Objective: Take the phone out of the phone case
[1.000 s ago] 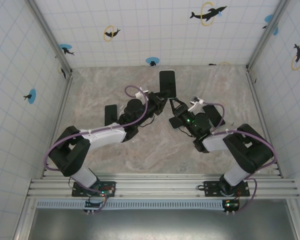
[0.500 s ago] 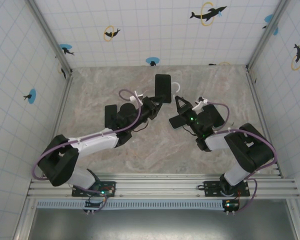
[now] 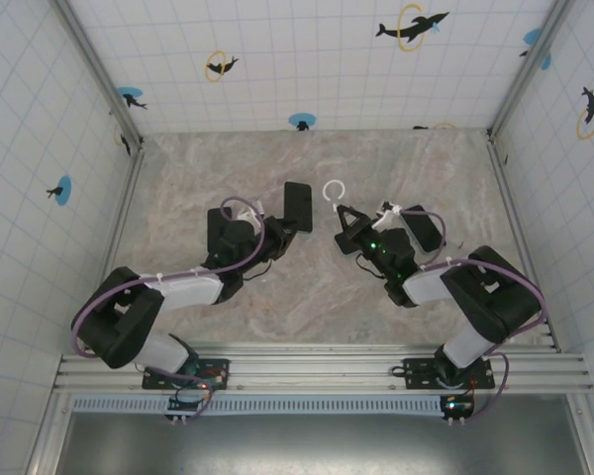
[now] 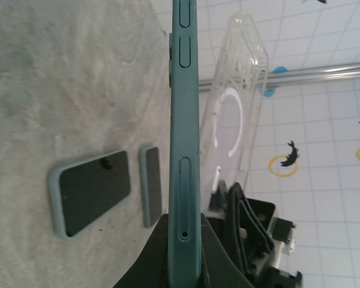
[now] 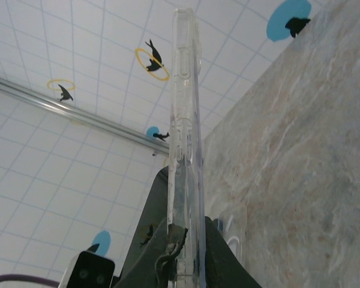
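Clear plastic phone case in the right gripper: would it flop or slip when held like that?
Probably fairly stiff: the clear plastic phone case stands straight from the right gripper with no visible droop. Likely light, being an empty thin shell. Its glossy surface may be slippery, so it could pivot.

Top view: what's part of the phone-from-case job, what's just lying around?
In the job: phone, in left gripper; clear case, in right gripper.
Lying about: spare phone by the left arm; spare phone by the right arm.
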